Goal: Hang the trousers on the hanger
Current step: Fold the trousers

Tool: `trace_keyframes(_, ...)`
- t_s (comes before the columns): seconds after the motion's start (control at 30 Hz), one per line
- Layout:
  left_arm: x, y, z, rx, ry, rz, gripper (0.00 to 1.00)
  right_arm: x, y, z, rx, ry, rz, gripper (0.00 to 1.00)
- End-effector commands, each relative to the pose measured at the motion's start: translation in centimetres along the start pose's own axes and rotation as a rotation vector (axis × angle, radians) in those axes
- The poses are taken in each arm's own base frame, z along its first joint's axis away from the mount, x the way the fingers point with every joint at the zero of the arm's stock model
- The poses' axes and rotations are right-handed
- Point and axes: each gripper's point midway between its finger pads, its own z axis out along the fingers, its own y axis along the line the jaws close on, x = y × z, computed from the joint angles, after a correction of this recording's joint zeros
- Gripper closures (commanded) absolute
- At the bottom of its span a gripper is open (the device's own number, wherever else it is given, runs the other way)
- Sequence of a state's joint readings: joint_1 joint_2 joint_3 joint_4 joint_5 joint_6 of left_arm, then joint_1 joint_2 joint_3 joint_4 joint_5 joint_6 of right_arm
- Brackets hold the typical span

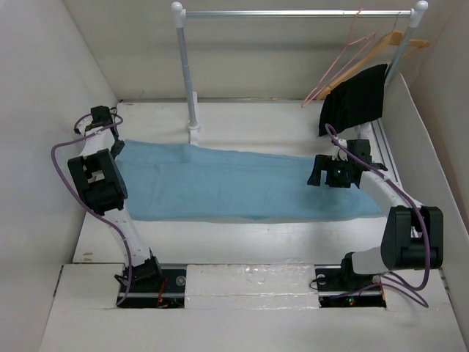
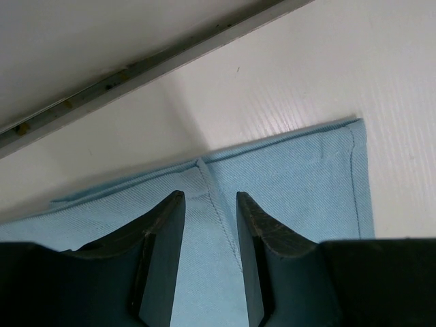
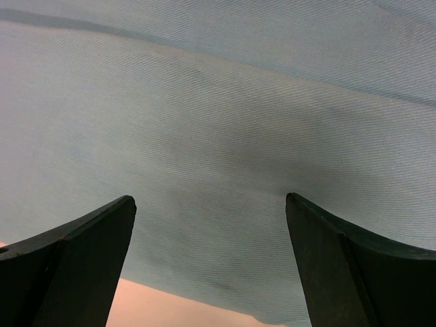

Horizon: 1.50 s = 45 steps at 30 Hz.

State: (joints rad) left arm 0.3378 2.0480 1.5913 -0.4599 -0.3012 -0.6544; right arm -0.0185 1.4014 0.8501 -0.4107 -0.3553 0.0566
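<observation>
The light blue trousers (image 1: pixel 234 183) lie flat across the white table, running from left to right. My left gripper (image 1: pixel 117 148) is over their left end. In the left wrist view this gripper (image 2: pixel 210 199) is narrowly open, its fingers either side of a stitched seam (image 2: pixel 216 204) near the trousers' (image 2: pixel 300 177) corner, with the cloth lying flat. My right gripper (image 1: pixel 316 176) hovers over the right part. Seen from the right wrist, this gripper (image 3: pixel 211 201) is wide open above the smooth cloth (image 3: pixel 218 116). An empty pink wire hanger (image 1: pixel 341 62) hangs on the rail at the back right.
A metal clothes rail (image 1: pixel 293 13) on a white post (image 1: pixel 189 81) spans the back. A wooden hanger (image 1: pixel 396 40) beside the pink one carries a black garment (image 1: pixel 355 99). White walls close in both sides. A metal strip (image 2: pixel 136 68) runs along the table's edge by the left gripper.
</observation>
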Motion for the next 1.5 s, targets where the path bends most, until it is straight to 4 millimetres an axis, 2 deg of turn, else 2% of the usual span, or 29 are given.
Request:
trace_keyframes(0.0, -1.1, 0.3, -0.7, -0.002, -0.031, -0.011, 0.68, -2.4, 0.8, -0.1, -0.026, -0.067, -0.051, 0.04)
trace_keyframes(0.2, 0.3, 1.1, 1.1, -0.054, 0.002, 0.020, 0.68, -2.5, 0.9, -0.4, -0.024, -0.067, -0.057, 0.04)
trace_keyframes(0.43, 0.8, 1.2, 2.0, -0.071, 0.014, 0.031, 0.72, -2.9, 0.8, -0.7, -0.014, -0.072, -0.067, 0.04)
trace_keyframes(0.53, 0.8, 1.2, 2.3, -0.080, 0.016, 0.032, 0.80, -2.9, 0.8, -0.7, -0.015, -0.072, -0.066, 0.04)
trace_keyframes(0.57, 0.8, 1.2, 2.3, -0.078, 0.017, 0.032, 0.85, -3.0, 0.9, -0.7, -0.015, -0.075, -0.067, 0.04)
trace_keyframes(0.6, 0.5, 1.0, 2.2, -0.076, 0.012, 0.027, 1.00, -2.9, 0.8, -0.6, -0.015, -0.072, -0.064, 0.04)
trace_keyframes(0.63, 0.5, 1.0, 2.1, -0.075, 0.012, 0.024, 1.00, -2.9, 0.8, -0.6, -0.015, -0.072, -0.064, 0.04)
trace_keyframes(0.77, 0.0, 0.9, 1.1, -0.066, 0.002, 0.007, 1.00, -2.8, 1.3, -0.1, -0.024, -0.061, -0.077, 0.04)
trace_keyframes(0.8, -0.4, 1.1, -0.1, -0.061, -0.006, -0.008, 1.00, -2.7, 1.2, 0.2, -0.024, -0.056, -0.075, 0.04)
trace_keyframes(0.83, -0.4, 1.1, -0.1, -0.060, -0.006, -0.008, 1.00, -2.8, 1.2, 0.2, -0.024, -0.059, -0.076, 0.04)
trace_keyframes(0.97, -0.6, 2.1, -2.3, -0.049, -0.025, -0.021, 1.00, -3.0, 1.1, 0.6, -0.023, -0.060, -0.076, 0.04)
trace_keyframes(1.13, -2.0, 2.3, -5.0, -0.011, -0.068, -0.020, 1.00, -3.5, 1.2, 0.7, -0.030, -0.078, -0.085, 0.03)
trace_keyframes(1.27, -3.9, 1.3, -7.9, 0.059, -0.105, -0.043, 1.00, -3.6, 1.3, 0.8, -0.034, -0.084, -0.092, 0.03)
trace_keyframes(1.47, -6.6, -1.2, -10.6, 0.160, -0.135, -0.068, 1.00, -3.9, 1.1, 1.1, -0.042, -0.090, -0.089, 0.03)
